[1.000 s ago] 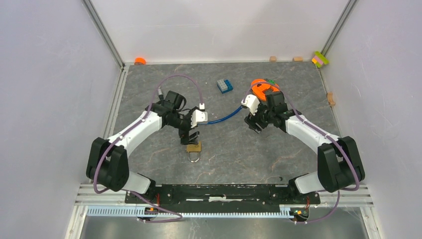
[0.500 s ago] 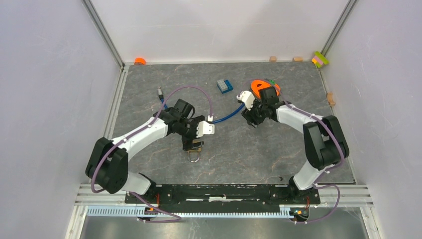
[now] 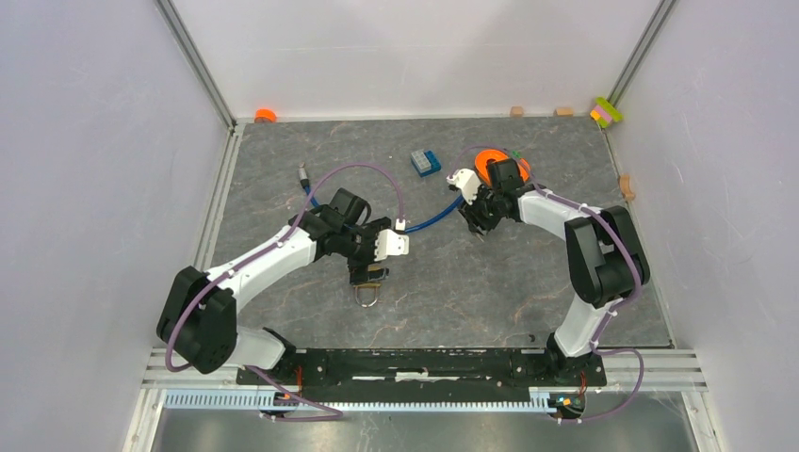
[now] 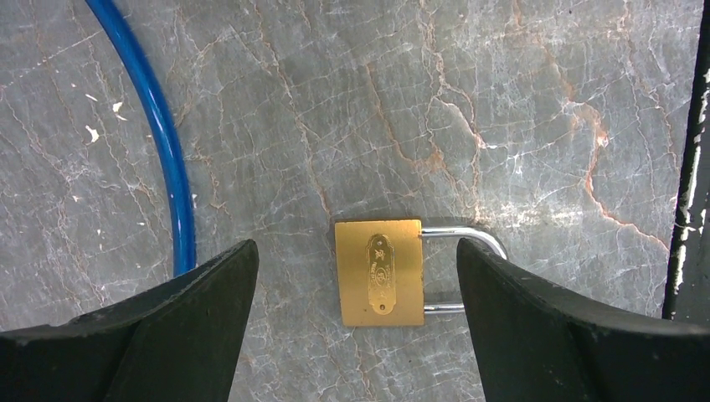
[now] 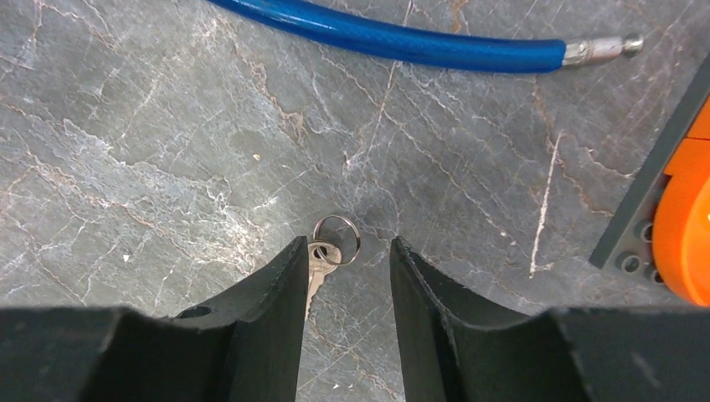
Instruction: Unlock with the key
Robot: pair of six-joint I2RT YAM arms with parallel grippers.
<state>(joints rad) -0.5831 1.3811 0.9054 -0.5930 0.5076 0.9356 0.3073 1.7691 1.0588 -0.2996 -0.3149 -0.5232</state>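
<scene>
Our right gripper [image 5: 345, 247] stood partly open, gripping nothing, with the small silver key [image 5: 315, 266] lying flat between its fingers, close against one. A blue hose [image 5: 393, 40] crossed ahead, and an orange piece [image 5: 682, 243] sat beside. Our left gripper [image 4: 356, 251] gaped wide around the brass padlock [image 4: 378, 272], whose steel shackle was seated.

No text can be read anywhere. The brass padlock [image 4: 358, 289], lying toward the near edge of the worktop [image 4: 519, 100], has an oval emblem [image 4: 378, 266] stamped on its face. The small raised marks inside the emblem are too fine to make out.
</scene>
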